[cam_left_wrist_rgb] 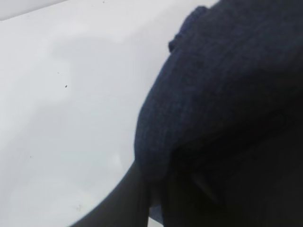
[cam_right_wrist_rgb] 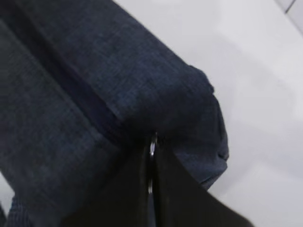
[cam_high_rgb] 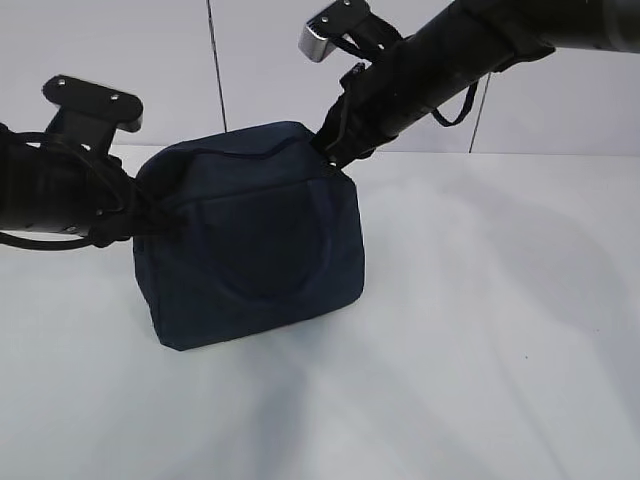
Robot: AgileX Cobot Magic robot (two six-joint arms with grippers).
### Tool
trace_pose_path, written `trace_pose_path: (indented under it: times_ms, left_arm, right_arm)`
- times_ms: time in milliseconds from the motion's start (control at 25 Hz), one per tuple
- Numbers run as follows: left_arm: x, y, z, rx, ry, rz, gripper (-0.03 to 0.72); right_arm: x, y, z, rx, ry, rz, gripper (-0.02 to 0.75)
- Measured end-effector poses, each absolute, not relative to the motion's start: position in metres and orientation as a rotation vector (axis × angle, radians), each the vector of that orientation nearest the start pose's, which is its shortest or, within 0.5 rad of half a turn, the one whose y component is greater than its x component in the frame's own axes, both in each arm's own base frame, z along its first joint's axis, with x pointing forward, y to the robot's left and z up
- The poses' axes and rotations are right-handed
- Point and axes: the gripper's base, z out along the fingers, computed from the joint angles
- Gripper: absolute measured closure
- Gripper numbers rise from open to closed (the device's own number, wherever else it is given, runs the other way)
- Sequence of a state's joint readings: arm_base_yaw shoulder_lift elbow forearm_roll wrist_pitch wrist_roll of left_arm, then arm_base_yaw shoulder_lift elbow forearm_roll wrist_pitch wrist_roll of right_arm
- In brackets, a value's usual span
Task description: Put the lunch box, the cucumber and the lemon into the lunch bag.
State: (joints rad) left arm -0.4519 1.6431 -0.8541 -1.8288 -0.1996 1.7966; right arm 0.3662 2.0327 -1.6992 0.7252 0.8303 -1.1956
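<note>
On the left, the left gripper presses against the left end of the lunch bag. Its jaws are hidden in dark fabric, all but closed, and appear to pinch the cloth there. The left wrist view shows bare white table running out wide to the left of the bag.

The bag stands upright in the middle of the table, back toward the wall, its top seam drawn together so nothing inside shows. In front of it and to its right the table lies open.

At the bag's upper right corner, the right gripper is closed, its 2 fingers pressed together on a small metal piece at the zipper's end.
</note>
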Motion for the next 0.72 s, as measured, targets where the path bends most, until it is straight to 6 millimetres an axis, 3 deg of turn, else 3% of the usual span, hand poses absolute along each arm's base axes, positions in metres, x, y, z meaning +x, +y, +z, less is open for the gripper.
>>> trace_pose_path:
  times_ms: [400, 720]
  left_arm:
    - [0.321, -0.099, 0.2, 0.288, 2.261, -0.083, 0.677]
    - [0.322, -0.1, 0.201, 0.426, 2.223, -0.111, 0.677]
  right_arm:
    - [0.39, 0.204, 0.274, -1.444, 1.997, 0.612, 0.733]
    - [0.391, 0.204, 0.275, -1.426, 1.992, 0.619, 0.733]
